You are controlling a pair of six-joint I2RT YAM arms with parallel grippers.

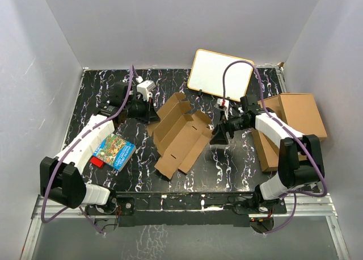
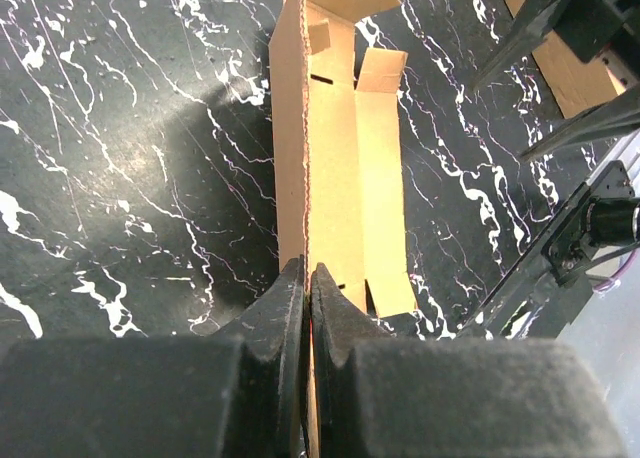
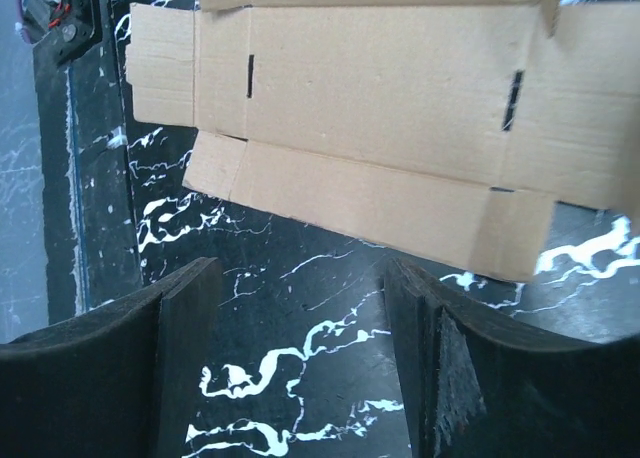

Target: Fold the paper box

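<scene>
The paper box (image 1: pixel 180 134) is a brown die-cut cardboard piece lying mid-table, its long side walls partly raised into a trough. My left gripper (image 1: pixel 152 113) is at its far-left edge, shut on one upright wall; in the left wrist view that wall of the paper box (image 2: pixel 292 128) runs straight between the pinched fingers (image 2: pixel 290 308). My right gripper (image 1: pixel 219 137) hovers just right of the box, open. In the right wrist view its fingers (image 3: pixel 185 318) stand wide apart over bare marble, with the paper box (image 3: pixel 380 98) flat just beyond them, untouched.
A blue picture book (image 1: pixel 114 151) lies left of the box beside the left arm. A stack of larger cardboard boxes (image 1: pixel 295 124) sits at the right edge. A white board (image 1: pixel 219 74) leans at the back. Grey walls enclose the black marble table (image 1: pixel 227 163).
</scene>
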